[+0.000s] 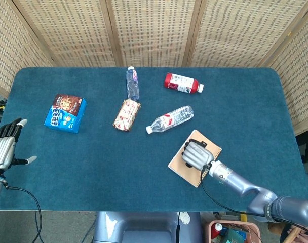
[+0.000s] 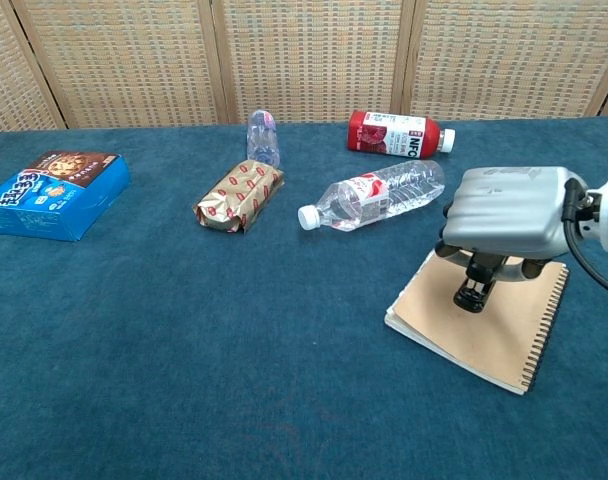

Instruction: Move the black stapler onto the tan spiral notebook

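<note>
The tan spiral notebook [image 2: 484, 330] [image 1: 182, 167] lies at the front right of the blue table. My right hand [image 2: 506, 212] [image 1: 196, 153] hovers right over it, fingers curled around the black stapler [image 2: 474, 290]. Only the stapler's lower end shows under the hand in the chest view, close above the notebook's cover; whether it touches the cover I cannot tell. The head view hides the stapler under the hand. My left hand [image 1: 4, 148] hovers over the table's left edge, fingers spread and empty.
A clear water bottle [image 2: 379, 196] lies just behind the notebook. A red bottle [image 2: 399, 133], a small upright-looking clear bottle [image 2: 262, 137], a gold-red snack pack [image 2: 240, 195] and a blue cookie box [image 2: 52, 192] lie farther back and left.
</note>
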Robot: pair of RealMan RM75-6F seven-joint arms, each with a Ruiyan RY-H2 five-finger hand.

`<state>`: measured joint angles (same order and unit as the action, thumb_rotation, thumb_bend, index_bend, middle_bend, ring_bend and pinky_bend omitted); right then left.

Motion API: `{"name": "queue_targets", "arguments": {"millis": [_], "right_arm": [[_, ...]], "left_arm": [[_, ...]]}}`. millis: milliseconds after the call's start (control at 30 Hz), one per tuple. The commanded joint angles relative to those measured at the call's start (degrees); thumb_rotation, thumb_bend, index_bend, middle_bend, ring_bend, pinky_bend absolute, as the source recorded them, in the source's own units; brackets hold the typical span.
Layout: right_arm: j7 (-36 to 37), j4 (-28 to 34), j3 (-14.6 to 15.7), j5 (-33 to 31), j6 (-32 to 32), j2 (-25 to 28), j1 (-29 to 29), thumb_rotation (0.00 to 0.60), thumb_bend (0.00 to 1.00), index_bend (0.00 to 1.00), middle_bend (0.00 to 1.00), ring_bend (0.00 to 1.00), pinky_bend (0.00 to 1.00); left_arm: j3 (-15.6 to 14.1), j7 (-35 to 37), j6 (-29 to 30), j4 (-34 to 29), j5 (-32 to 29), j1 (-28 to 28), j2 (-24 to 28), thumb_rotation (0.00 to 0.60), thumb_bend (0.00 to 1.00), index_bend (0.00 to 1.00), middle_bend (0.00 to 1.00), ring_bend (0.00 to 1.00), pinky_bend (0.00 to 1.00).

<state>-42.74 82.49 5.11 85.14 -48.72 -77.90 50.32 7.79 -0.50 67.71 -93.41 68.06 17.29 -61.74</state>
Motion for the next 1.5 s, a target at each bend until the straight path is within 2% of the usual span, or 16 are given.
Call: {"name": "queue_targets", "arguments": {"millis": [33,133,167,233,300,367,400,633,800,900,1000,1100,1167,1300,1500], "right_arm": [[-2.23,-0.76,-0.78,-1.98,1.28,-1.49,-0.48,0.600,0.40,0.57,0.53,0.43,0.52],[-4.00,-0.73,-0.85,-2.21,1.36,-1.99,-0.68,0.600,0.40,0.57,0.53,0.43,0.52],[-4.75,-0.54,-0.78,-2.60,1.78,-2.01,-0.77,0.600,0.36,0.53,0.50,0.40,0.51],[-6.85,0.08,-1.20,-5.28,2.71,-1.80,-1.10,0.600,0.21,0.36,0.34,0.26,0.43],[-9.47,1.44,-2.02,-8.53,2.42,-1.72,-1.71,0.600,0.03,0.13,0.09,0.06,0.33],[-11.11,2.77,-2.59,-10.23,1.50,-1.70,-2.15,0.600,0.00,0.03,0.01,0.00,0.29],[-11.94,3.47,-2.84,-10.76,0.79,-1.63,-2.37,0.600,0.00,0.01,0.00,0.00,0.28],[-15.89,9.14,-3.57,-12.23,-3.30,1.68,-3.54,0.600,0.00,0.00,0.00,0.00,0.25],[-14.41,14.26,-3.65,-9.46,-10.20,7.84,-6.62,0.600,0.00,0.00,0.00,0.00,0.16],[-8.88,14.55,-3.58,-6.14,-15.56,12.41,-9.71,0.600,0.00,0.00,0.00,0.00,0.09],[0.34,10.43,-3.35,-2.37,-21.48,15.24,-13.39,0.600,0.00,0.00,0.00,0.00,0.06],[11.22,5.53,-3.24,-3.12,-27.27,16.97,-18.75,0.600,0.00,0.00,0.00,0.00,0.02],[18.59,3.22,-3.18,-3.97,-30.39,17.05,-22.32,0.600,0.00,0.00,0.00,0.00,0.00],[27.65,0.96,-2.92,-3.82,-36.37,15.56,-28.05,0.600,0.00,0.00,0.00,0.00,0.00],[31.53,-1.55,-1.55,-0.42,-44.56,10.96,-35.34,0.600,0.00,0.00,0.00,0.00,0.00]], "left_arm": [[0.04,0.19,-0.17,0.08,-0.11,0.01,0.09,0.600,0.02,0.00,0.00,0.00,0.00],[0.08,0.28,-0.34,0.12,-0.20,0.05,0.14,0.600,0.02,0.00,0.00,0.00,0.00],[0.07,0.26,-0.48,0.11,-0.29,0.08,0.18,0.600,0.02,0.00,0.00,0.00,0.00],[0.08,0.28,-0.71,0.07,-0.42,0.14,0.25,0.600,0.02,0.00,0.00,0.00,0.00],[0.10,0.29,-0.70,0.03,-0.43,0.13,0.30,0.600,0.02,0.00,0.00,0.00,0.00],[0.11,0.29,-0.66,-0.02,-0.40,0.12,0.32,0.600,0.02,0.00,0.00,0.00,0.00],[0.10,0.30,-0.64,-0.05,-0.37,0.11,0.33,0.600,0.02,0.00,0.00,0.00,0.00],[0.12,0.60,-0.53,-0.24,-0.22,0.00,0.52,0.600,0.02,0.00,0.00,0.00,0.00],[0.01,0.74,-0.23,-0.28,0.25,-0.14,0.55,0.600,0.02,0.00,0.00,0.00,0.00],[-0.32,0.62,0.49,-0.43,1.25,-0.42,0.49,0.600,0.02,0.00,0.00,0.00,0.00],[-0.88,2.03,2.71,0.04,4.39,-1.17,-0.09,0.600,0.02,0.00,0.00,0.00,0.00],[-1.47,4.00,6.10,1.43,8.08,-2.35,-0.92,0.600,0.02,0.00,0.00,0.00,0.00],[-1.75,4.75,8.53,2.50,9.96,-3.22,-1.57,0.600,0.02,0.00,0.00,0.00,0.00],[-2.96,4.59,11.20,3.09,11.76,-4.93,-2.25,0.600,0.02,0.00,0.00,0.00,0.00],[-5.03,2.47,14.23,5.19,15.82,-6.52,-3.64,0.600,0.02,0.00,0.00,0.00,0.00]]}}
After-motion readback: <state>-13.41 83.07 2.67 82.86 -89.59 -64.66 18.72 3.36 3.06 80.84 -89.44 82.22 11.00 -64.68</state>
